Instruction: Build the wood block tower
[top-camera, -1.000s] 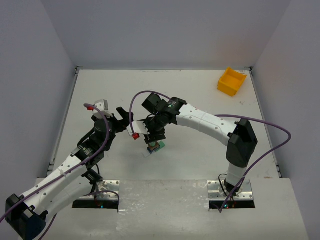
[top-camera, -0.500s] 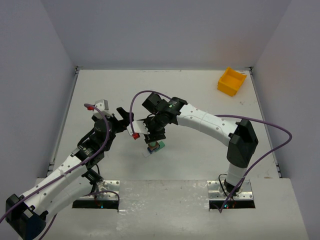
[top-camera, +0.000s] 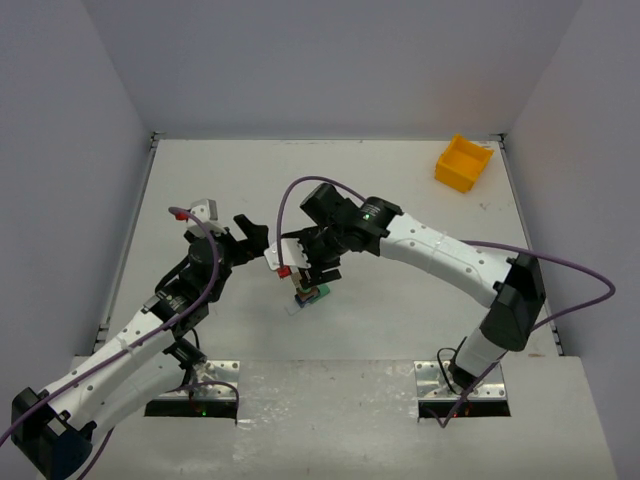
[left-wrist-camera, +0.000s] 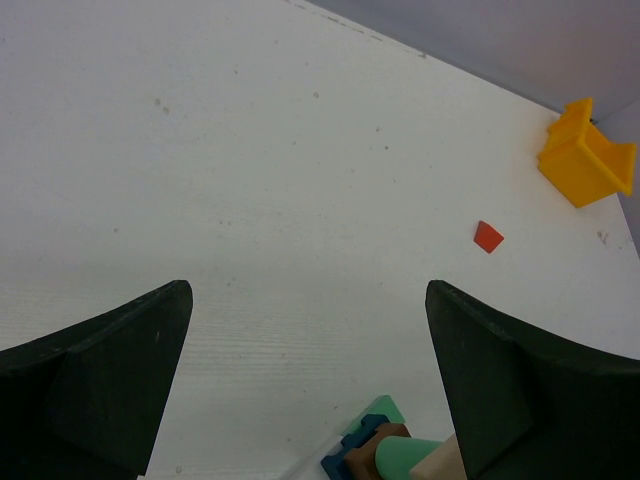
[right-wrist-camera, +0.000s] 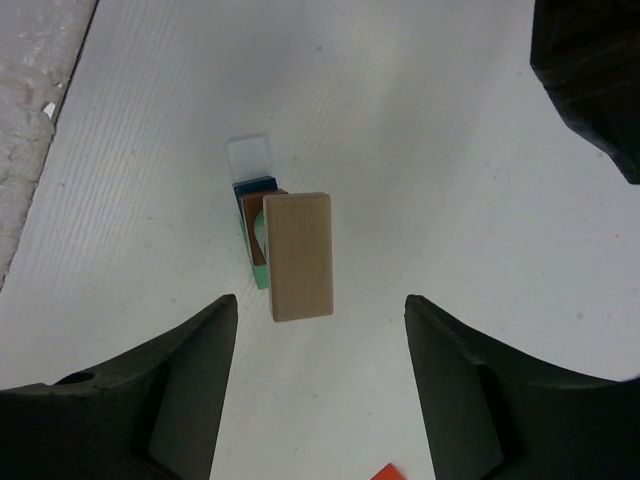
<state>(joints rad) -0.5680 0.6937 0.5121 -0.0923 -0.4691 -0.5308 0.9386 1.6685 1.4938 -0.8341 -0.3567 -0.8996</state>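
Observation:
The wood block tower (top-camera: 309, 295) stands mid-table. In the right wrist view I look down on it: a tan block (right-wrist-camera: 300, 255) on top, with white (right-wrist-camera: 248, 157), blue, brown and teal blocks under it. My right gripper (right-wrist-camera: 318, 335) is open and empty above the tower, just off the tan block's near end; it also shows in the top view (top-camera: 320, 272). My left gripper (left-wrist-camera: 308, 300) is open and empty to the tower's left (top-camera: 252, 232), with the tower (left-wrist-camera: 385, 455) low between its fingers. A loose red block (left-wrist-camera: 488, 236) lies on the table (right-wrist-camera: 385, 472).
A yellow bin (top-camera: 463, 162) stands at the far right corner and also shows in the left wrist view (left-wrist-camera: 585, 155). The left gripper's dark finger (right-wrist-camera: 590, 70) fills the right wrist view's upper right corner. Walls enclose the white table (top-camera: 400, 330) on three sides.
My right arm has risen a little above the tower. The left arm has not moved.

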